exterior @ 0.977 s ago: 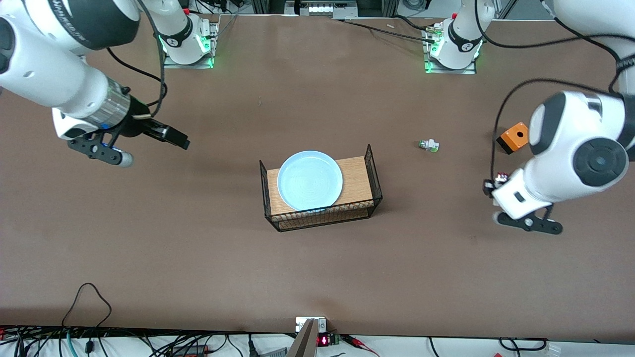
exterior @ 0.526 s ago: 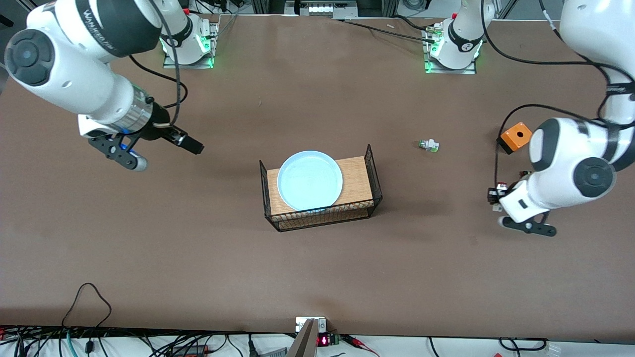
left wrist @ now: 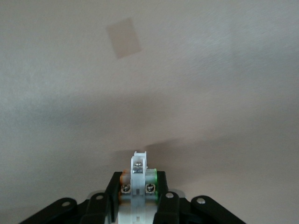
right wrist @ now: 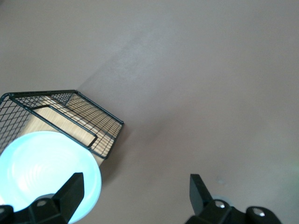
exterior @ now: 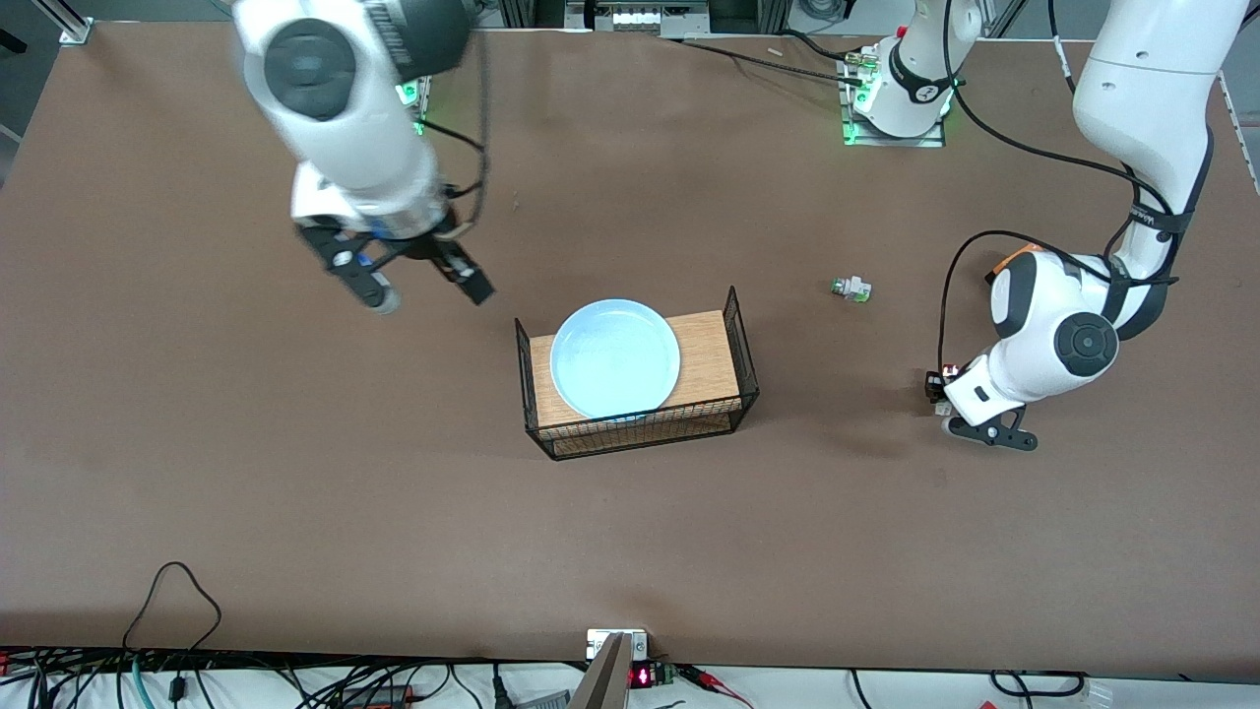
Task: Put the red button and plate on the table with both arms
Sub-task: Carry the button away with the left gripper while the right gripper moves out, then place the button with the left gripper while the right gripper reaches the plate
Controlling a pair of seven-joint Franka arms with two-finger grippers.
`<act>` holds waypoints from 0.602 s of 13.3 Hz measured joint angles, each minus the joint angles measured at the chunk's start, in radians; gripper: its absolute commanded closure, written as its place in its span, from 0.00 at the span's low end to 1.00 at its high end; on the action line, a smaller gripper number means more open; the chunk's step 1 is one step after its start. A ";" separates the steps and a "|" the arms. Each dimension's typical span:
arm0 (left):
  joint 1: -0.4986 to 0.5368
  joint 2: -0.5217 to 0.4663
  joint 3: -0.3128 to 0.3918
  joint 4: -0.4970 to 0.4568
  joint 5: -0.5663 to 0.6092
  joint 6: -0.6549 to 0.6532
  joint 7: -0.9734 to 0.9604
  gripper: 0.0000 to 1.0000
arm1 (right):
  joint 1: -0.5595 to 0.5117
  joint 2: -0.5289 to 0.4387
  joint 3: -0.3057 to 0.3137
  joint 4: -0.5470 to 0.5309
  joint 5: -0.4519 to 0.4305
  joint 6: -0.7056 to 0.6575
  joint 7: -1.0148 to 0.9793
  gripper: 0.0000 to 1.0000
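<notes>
While the pale blue plate (exterior: 615, 357) lies on the wooden top of the wire rack (exterior: 733, 394) in the middle of the table (exterior: 295, 512), the left end effector (left wrist: 138, 198) is low over the table toward the left arm's end, clamped on the red button (left wrist: 138, 179). The right end effector (exterior: 423, 289) hangs with fingers apart beside the rack.

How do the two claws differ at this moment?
The left claw is shut on the red button, low over bare table toward the left arm's end; the right claw is open and holds nothing. The right claw hangs over the table beside the rack with the plate. Both are black two-finger claws.
</notes>
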 measured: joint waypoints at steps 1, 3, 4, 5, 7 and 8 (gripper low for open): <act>0.004 -0.003 0.000 0.001 0.000 -0.001 0.000 0.00 | 0.025 0.028 0.000 0.018 -0.029 0.001 0.043 0.00; 0.004 -0.019 -0.005 0.008 0.000 -0.019 0.000 0.00 | 0.057 0.075 -0.003 0.042 -0.049 0.001 0.074 0.00; 0.003 -0.036 -0.013 0.018 0.000 -0.056 -0.001 0.00 | 0.065 0.092 -0.003 0.050 -0.049 0.003 0.079 0.00; 0.003 -0.057 -0.027 0.040 0.000 -0.117 -0.003 0.00 | 0.068 0.102 -0.003 0.054 -0.047 0.013 0.079 0.00; 0.002 -0.110 -0.069 0.138 0.000 -0.334 -0.029 0.00 | 0.069 0.110 -0.004 0.059 -0.013 0.049 0.082 0.00; 0.000 -0.132 -0.087 0.202 0.000 -0.449 -0.046 0.00 | 0.069 0.110 -0.004 0.059 0.018 0.072 0.095 0.00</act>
